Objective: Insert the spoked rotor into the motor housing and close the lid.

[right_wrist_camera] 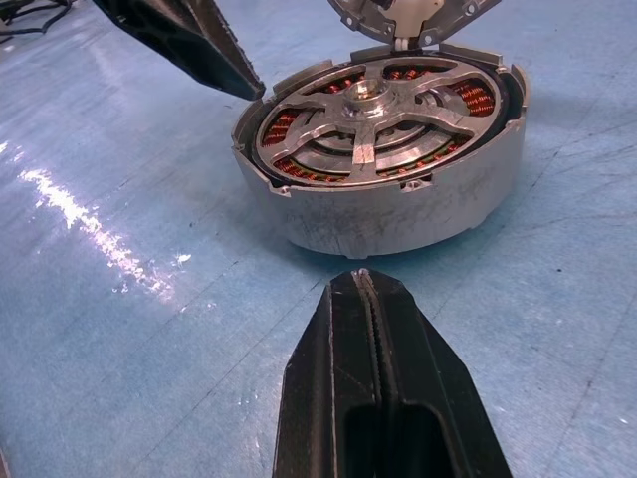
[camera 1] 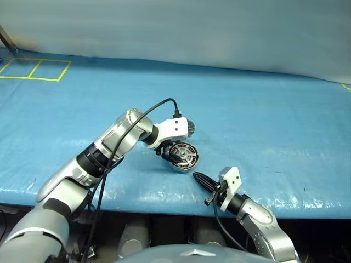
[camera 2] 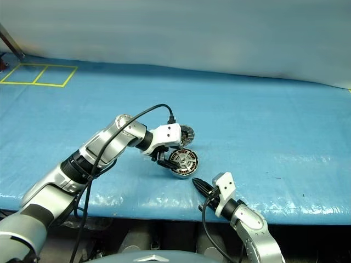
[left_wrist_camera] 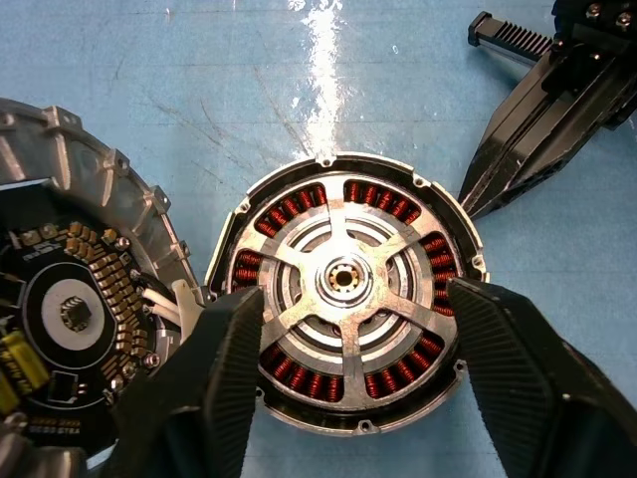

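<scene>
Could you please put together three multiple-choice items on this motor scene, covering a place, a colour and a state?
1. Where is the silver spoked rotor?
A. seated inside the round silver motor housing
B. lying on the blue table covering
C. held in the right pincer

2. What colour are the windings seen between the spokes?
A. green
B. copper-red
C. white

3. How does the notched grey metal lid stand?
A. shut over the housing
B. swung open beside the housing
C. detached, far away

Key: 1 A, the spokes sit within the housing's rim; 2 B, red-orange coils show in the gaps; 3 B, the lid's circuit face is exposed next to the housing.
</scene>
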Motion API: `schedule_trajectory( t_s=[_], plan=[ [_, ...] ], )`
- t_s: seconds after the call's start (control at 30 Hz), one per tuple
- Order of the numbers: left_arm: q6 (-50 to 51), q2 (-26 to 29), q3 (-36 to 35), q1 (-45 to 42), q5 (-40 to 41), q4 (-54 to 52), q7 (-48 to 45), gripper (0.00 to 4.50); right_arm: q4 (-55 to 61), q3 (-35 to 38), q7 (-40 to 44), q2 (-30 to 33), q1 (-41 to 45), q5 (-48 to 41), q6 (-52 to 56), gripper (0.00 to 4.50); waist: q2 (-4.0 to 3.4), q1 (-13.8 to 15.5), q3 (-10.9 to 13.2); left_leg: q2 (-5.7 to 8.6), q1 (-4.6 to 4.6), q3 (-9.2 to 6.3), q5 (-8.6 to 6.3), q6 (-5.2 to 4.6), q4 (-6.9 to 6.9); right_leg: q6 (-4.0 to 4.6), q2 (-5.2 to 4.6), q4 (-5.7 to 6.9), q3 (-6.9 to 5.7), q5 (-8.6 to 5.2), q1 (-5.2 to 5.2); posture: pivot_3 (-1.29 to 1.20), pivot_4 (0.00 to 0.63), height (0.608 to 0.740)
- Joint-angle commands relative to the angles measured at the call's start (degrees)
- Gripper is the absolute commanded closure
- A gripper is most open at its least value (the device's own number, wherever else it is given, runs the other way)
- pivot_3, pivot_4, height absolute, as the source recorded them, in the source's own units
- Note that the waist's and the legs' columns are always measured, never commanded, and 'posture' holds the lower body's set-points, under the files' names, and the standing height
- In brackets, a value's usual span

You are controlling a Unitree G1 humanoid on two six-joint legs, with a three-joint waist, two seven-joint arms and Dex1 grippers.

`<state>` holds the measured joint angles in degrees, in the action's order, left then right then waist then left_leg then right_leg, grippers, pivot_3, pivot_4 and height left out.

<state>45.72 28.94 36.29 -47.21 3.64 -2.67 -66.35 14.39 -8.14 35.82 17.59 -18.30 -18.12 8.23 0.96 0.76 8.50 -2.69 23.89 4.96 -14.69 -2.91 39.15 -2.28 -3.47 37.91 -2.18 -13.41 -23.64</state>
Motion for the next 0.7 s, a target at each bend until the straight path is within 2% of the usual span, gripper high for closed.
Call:
schedule_trajectory(
  t_s=[0.03, 0.1, 0.17, 0.4, 0.53, 0.63, 0.7],
  plan=[
    [1.3, -1.1, -3.2, -1.1, 3.2, -2.9, -1.2, 0.02, 1.5, 0.8, -0.2, 0.3, -0.1, -0.6, 0.2, 4.5, 0.0, 0.0, 0.0, 0.0, 0.0, 0.0, 0.0, 0.0, 0.0, 0.0, 0.0, 0.0, 0.0, 0.0, 0.0, 0.0, 0.15, 0.74],
    [3.1, -2.0, -5.2, -0.6, 6.2, -4.6, -1.4, 0.13, 1.7, 1.3, -0.3, 0.5, -0.4, -0.9, 0.3, 4.5, 0.0, 0.0, 0.0, 0.0, 0.01, -0.01, 0.0, 0.0, 0.0, 0.0, 0.0, 0.0, 0.0, 0.0, -0.01, 0.0, 0.15, 0.74],
    [4.9, -2.0, -6.5, 0.0, 9.0, -6.5, -2.1, 0.66, 2.0, 1.7, -0.4, 0.7, -0.6, -0.9, 0.4, 4.5, 0.0, 0.0, 0.0, -0.01, 0.01, -0.01, 0.0, 0.0, 0.0, 0.0, 0.0, 0.0, 0.0, 0.0, 0.0, 0.0, 0.15, 0.74],
    [9.5, -2.2, -13.1, 4.5, 18.2, -13.6, -0.7, 3.05, 3.4, 3.4, -1.3, 1.5, -1.3, -1.0, 1.0, 4.5, -0.01, -0.1, 0.0, -0.02, -0.02, -0.01, 0.01, 0.01, 0.01, 0.01, 0.0, 0.04, 0.01, 0.01, 0.01, 0.0, 0.15, 0.74],
    [11.3, -6.9, -27.2, 7.0, 26.8, -15.3, 6.0, 4.41, 4.7, 5.2, -2.0, 1.6, -1.6, -1.9, 1.4, 4.5, -0.01, 0.0, 0.0, -0.03, -0.01, -0.04, 0.02, 0.01, 0.07, 0.0, -0.03, 0.08, -0.01, 0.01, 0.02, 0.0, 0.15, 0.74],
    [9.6, -9.1, -37.3, 7.9, 29.5, -14.2, 13.1, 4.46, 6.2, 5.8, -2.4, 1.3, -1.7, -2.7, 1.8, 4.5, -0.01, 0.0, 0.0, -0.03, -0.07, -0.09, 0.02, 0.01, 0.1, -0.03, -0.03, 0.07, -0.03, 0.01, 0.13, 0.0, 0.15, 0.74],
    [6.4, -9.4, -41.6, 9.0, 28.8, -12.9, 17.1, 4.46, 7.2, 6.0, -2.9, 0.7, -1.4, -3.4, 1.9, 4.5, -0.04, -0.3, 0.0, -0.03, -0.1, -0.07, 0.03, 0.03, 0.08, -0.03, 0.0, 0.08, -0.02, 0.01, 0.13, 0.0, 0.15, 0.74]
  ],
)
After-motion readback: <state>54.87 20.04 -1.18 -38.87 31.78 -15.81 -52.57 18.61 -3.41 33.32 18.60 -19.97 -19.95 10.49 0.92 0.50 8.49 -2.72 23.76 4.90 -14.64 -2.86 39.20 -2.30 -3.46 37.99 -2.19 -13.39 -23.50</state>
